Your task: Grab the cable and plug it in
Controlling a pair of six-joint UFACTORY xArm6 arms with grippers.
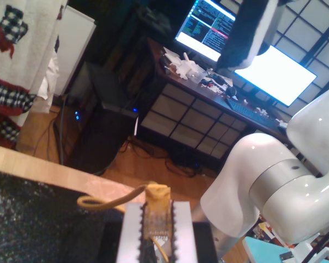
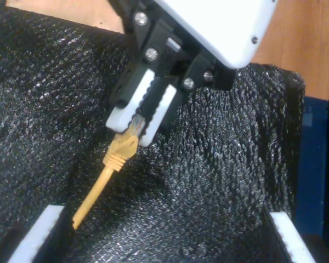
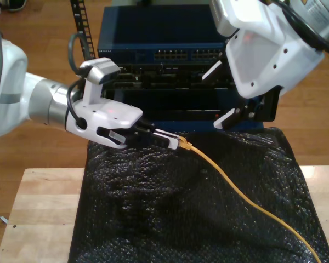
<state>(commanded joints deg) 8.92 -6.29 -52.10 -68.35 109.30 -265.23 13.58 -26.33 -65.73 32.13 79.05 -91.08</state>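
Between the white pads of my first gripper (image 3: pixel 172 139), the clear plug of the cable (image 3: pixel 236 186) is held, the jaws being closed on it with the yellow boot just outside them. From there the cable is trailed toward five o'clock in the exterior view, across the black foam sheet (image 3: pixel 153 219) to that view's lower right corner.

The cable is judged light and limp, so it will sag and drag behind; the plug is judged small, brittle at its latch and slippery, best held by its flat sides as shown, though the contact end points into the gripper.

The first arm is stretched nearly level from nine o'clock. My second gripper (image 3: pixel 234 112) is hung open and empty at one o'clock, in front of the blue switch (image 3: pixel 153 38).
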